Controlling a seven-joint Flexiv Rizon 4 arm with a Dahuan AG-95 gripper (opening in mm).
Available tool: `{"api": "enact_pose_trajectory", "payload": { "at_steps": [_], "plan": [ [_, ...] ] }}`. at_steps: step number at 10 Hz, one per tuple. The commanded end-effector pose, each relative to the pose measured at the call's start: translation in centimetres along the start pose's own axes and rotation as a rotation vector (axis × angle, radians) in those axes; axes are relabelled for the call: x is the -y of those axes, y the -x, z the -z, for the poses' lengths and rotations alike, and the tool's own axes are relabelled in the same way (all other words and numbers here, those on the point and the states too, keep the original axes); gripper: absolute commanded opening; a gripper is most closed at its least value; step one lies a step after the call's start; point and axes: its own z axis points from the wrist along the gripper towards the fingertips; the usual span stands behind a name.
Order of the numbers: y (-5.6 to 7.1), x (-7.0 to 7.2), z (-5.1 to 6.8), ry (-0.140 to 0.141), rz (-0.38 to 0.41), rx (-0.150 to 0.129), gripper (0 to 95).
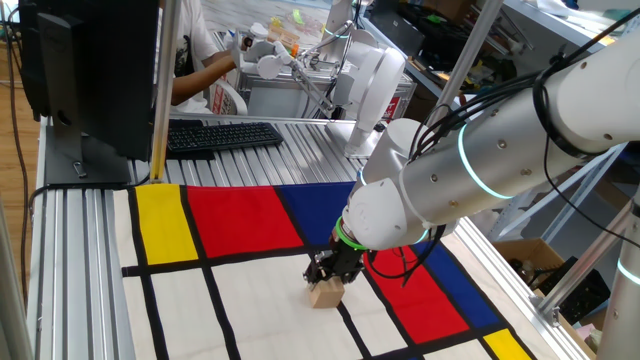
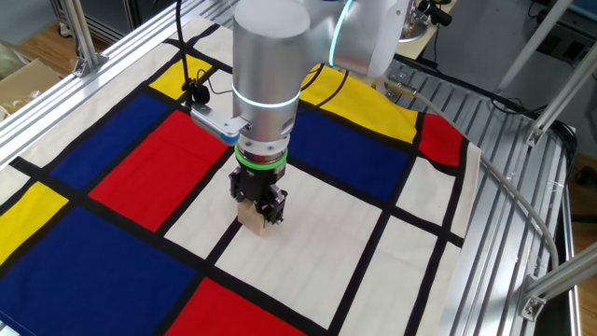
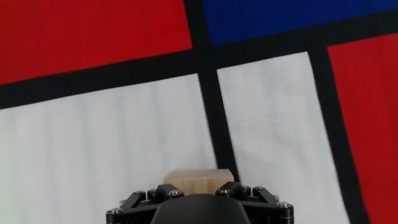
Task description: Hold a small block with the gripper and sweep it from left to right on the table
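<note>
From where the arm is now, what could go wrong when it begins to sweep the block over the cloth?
1. The hand seems closed on only the upper part of the small wooden block, so the block may tilt or slip out as it drags.
2. The block rests on the cloth beside a black line; pressing down while sliding could wrinkle or pull the loose cloth.

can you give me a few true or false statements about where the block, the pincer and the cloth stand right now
1. The pincer points down at the table. True.
2. The small block lies far from the pincer on a yellow rectangle. False: it sits between the fingers, by a black line and white cloth.
3. A keyboard lies beyond the cloth. True.
4. The block is blue. False: it is light tan wood.
</note>
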Motion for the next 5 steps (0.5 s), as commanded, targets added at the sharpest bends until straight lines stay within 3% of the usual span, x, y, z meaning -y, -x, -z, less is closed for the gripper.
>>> {"api": "enact_pose_trajectory", "payload": {
  "at_steps": [1,5],
  "plan": [
    [-0.09,-0.15,-0.21,0.004,-0.001,0.001,0.0],
    [-0.29,-0.48,-0.1,0.001,-0.007,0.005,0.0]
  ]
}}
